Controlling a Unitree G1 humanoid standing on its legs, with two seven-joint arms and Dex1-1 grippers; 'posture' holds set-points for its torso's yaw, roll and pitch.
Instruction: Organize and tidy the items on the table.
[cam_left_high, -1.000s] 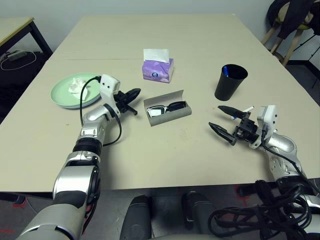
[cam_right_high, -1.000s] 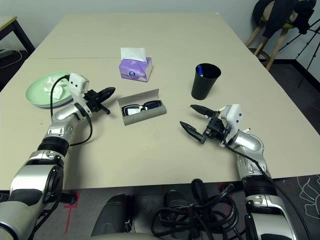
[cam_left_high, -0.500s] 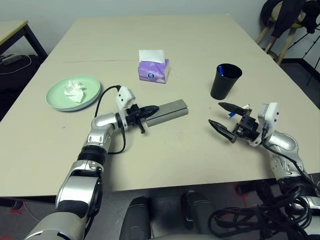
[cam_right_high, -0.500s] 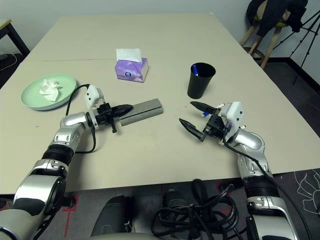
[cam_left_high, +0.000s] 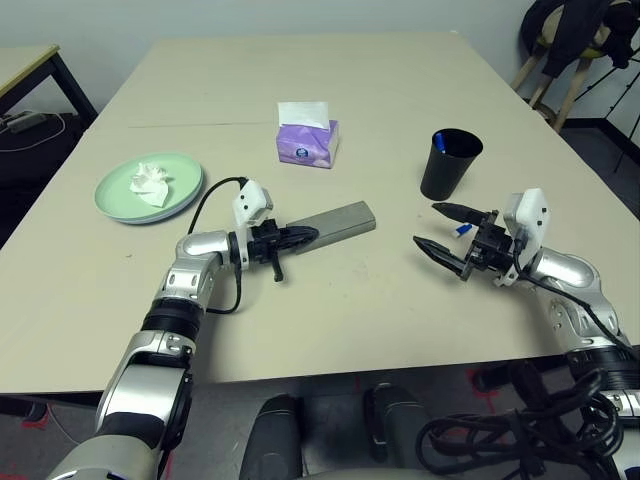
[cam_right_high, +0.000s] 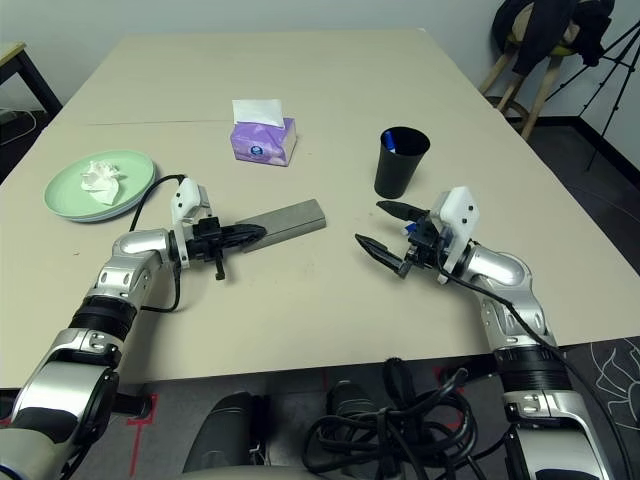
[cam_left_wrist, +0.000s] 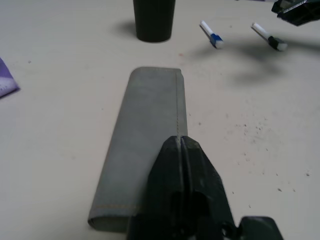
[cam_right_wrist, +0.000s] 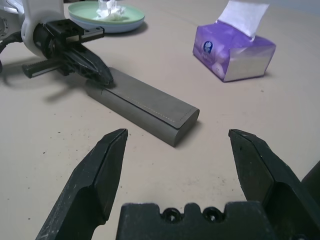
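A grey glasses case (cam_left_high: 335, 222) lies closed in the middle of the beige table (cam_left_high: 350, 90). My left gripper (cam_left_high: 308, 236) is shut, its tips resting on the case's near end (cam_left_wrist: 145, 145). My right gripper (cam_left_high: 427, 225) hovers open to the right of the case, nothing between its fingers (cam_right_wrist: 107, 165). Two white pens (cam_left_wrist: 210, 35) lie on the table by the right gripper. The black cup (cam_left_high: 450, 165) stands behind it with a blue-capped pen inside. A pale green plate (cam_left_high: 185, 195) at the left holds crumpled white tissue (cam_left_high: 150, 180). The purple tissue box (cam_left_high: 308, 140) stands at the back centre.
A black-legged desk (cam_left_high: 30, 60) stands beyond the table's far left corner. A stool with dark clothing (cam_left_high: 570, 40) is at the far right. Bare tabletop lies in front of the case and between the two grippers.
A second ago the case lay open with black sunglasses inside. My left gripper swung over and pressed the lid down; the case is now closed. The right gripper barely moved.
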